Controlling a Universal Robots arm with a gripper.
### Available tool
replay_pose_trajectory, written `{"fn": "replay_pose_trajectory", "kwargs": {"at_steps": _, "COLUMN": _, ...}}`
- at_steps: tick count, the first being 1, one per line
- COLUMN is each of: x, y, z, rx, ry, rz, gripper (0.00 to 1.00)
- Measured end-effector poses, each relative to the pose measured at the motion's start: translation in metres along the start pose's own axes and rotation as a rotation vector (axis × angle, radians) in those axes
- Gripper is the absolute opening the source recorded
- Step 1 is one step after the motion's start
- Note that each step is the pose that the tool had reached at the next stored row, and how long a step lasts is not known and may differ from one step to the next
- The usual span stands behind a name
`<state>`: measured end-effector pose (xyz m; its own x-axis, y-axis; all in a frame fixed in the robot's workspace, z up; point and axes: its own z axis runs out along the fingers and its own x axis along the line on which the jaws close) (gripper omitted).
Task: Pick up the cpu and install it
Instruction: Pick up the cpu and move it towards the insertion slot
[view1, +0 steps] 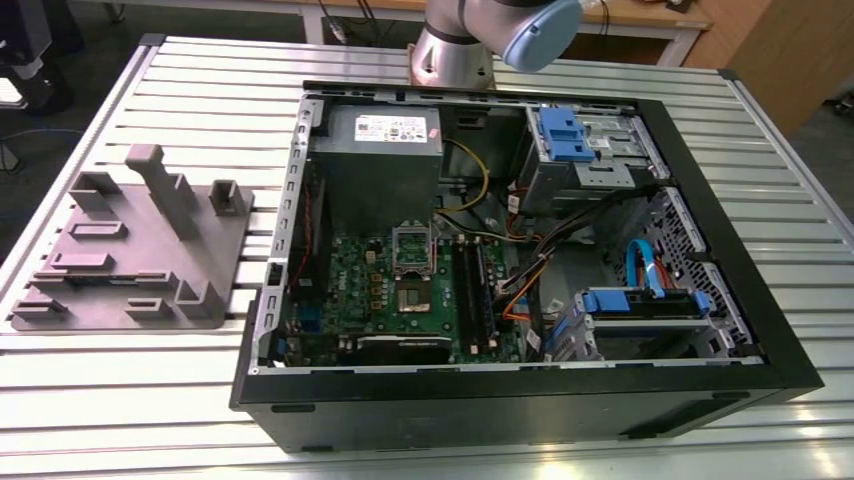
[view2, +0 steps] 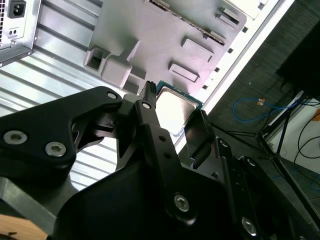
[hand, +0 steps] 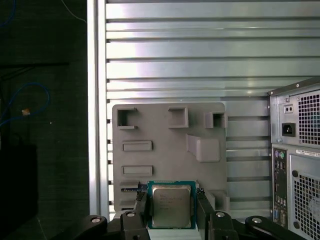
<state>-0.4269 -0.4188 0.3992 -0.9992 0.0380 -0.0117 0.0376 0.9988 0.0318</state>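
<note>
While your gripper (hand: 171, 201) pinches the cpu (hand: 171, 207) above the fixture (hand: 165, 135), pickup looks done; seating needs it level over the socket (view1: 411, 295).

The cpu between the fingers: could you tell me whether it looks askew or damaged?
Nothing stands out. In the first wrist view the cpu sits squarely between the fingers, edges parallel to them, and its metal top shows no damage.

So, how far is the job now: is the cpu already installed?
Done: the pickup. The end effector is shut on the cpu, held well off the grey fixture plate. Left: installing; in the exterior view the socket on the motherboard inside the open computer case looks unfilled.
</note>
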Motion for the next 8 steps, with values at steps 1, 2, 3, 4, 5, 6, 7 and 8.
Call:
{"fn": "replay_pose_trajectory", "kwargs": {"at_steps": 1, "x": -0.0007, "y": 0.0001, "z": 0.0, "rx": 0.0, "ry": 0.0, "rz": 0.0, "gripper": 0.47}}
{"fn": "replay_pose_trajectory", "kwargs": {"at_steps": 2, "x": -0.0013, "y": 0.0001, "z": 0.0, "rx": 0.0, "ry": 0.0, "rz": 0.0, "gripper": 0.47}}
{"fn": "replay_pose_trajectory", "kwargs": {"at_steps": 3, "x": -0.0019, "y": 0.0001, "z": 0.0, "rx": 0.0, "ry": -0.0001, "rz": 0.0, "gripper": 0.47}}
{"fn": "replay_pose_trajectory", "kwargs": {"at_steps": 4, "x": -0.0025, "y": 0.0001, "z": 0.0, "rx": 0.0, "ry": 0.0, "rz": 0.0, "gripper": 0.47}}
{"fn": "replay_pose_trajectory", "kwargs": {"at_steps": 5, "x": -0.003, "y": 0.0001, "z": 0.0001, "rx": 0.0, "ry": 0.0, "rz": 0.0, "gripper": 0.47}}
{"fn": "replay_pose_trajectory", "kwargs": {"at_steps": 6, "x": -0.0035, "y": 0.0002, "z": 0.0, "rx": 0.0, "ry": 0.0, "rz": 0.0, "gripper": 0.47}}
{"fn": "replay_pose_trajectory", "kwargs": {"at_steps": 7, "x": -0.004, "y": 0.0002, "z": 0.0001, "rx": 0.0, "ry": 0.0, "rz": 0.0, "gripper": 0.47}}
{"fn": "replay_pose_trajectory", "kwargs": {"at_steps": 8, "x": -0.0044, "y": 0.0002, "z": 0.0, "rx": 0.0, "ry": 0.0001, "rz": 0.0, "gripper": 0.47}}
